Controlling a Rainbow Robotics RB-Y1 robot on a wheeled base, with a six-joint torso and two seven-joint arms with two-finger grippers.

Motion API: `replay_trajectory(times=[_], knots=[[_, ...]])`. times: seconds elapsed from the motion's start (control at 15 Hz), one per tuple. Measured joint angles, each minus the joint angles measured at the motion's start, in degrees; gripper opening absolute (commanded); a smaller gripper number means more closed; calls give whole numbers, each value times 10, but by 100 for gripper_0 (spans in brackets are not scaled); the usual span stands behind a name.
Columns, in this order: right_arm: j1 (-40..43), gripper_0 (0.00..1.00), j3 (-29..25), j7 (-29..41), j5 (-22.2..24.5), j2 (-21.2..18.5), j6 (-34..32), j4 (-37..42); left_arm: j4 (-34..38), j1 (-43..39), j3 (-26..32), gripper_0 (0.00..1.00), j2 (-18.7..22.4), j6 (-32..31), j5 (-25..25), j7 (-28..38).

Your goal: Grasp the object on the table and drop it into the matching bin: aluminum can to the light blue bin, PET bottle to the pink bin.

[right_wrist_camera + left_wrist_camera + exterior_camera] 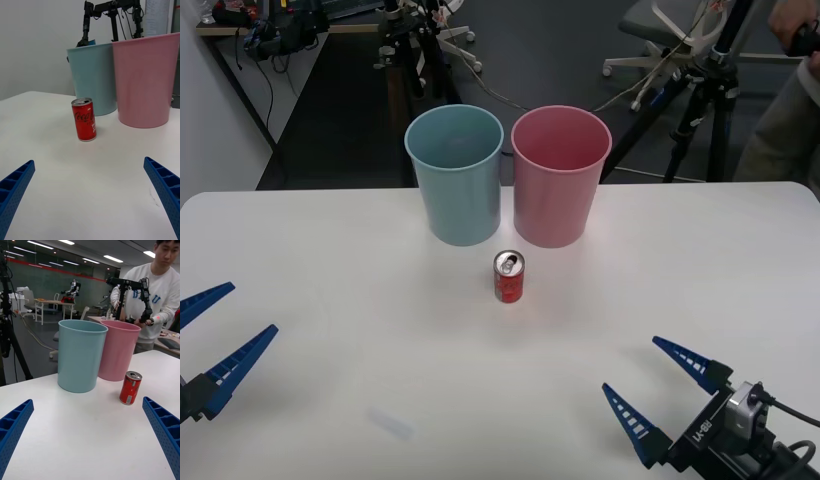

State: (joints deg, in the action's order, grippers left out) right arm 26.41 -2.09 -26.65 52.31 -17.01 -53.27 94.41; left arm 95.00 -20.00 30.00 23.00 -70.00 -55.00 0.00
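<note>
I see the red aluminum can (509, 277) upright on the white bench (330, 300), just before the light blue bin (455, 175) and pink bin (560, 175). My left pincer (215, 335) and right pincer (658, 378) hang well above the bench, fingers apart, holding nothing.

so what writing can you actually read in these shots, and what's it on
"Coca-Cola": black script running across the side of the red can.
Smaller white print beside that script: too small to read.
The blue bin and the pink bin carry no markings.
</note>
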Motion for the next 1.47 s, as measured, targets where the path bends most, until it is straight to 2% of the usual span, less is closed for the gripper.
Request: replay_trajectory(times=[0.93, 1.13, 1.47], knots=[[-84, 100, 159, -65, -15, 15, 220, -2, 0, 0, 0, 100, 0, 0, 0, 0], [-124, 100, 175, -78, -31, 24, 233, -43, 0, 0, 0, 100, 0, 0, 0, 0], [-180, 100, 169, -108, -34, 65, 233, -106, 0, 0, 0, 100, 0, 0, 0, 0]])
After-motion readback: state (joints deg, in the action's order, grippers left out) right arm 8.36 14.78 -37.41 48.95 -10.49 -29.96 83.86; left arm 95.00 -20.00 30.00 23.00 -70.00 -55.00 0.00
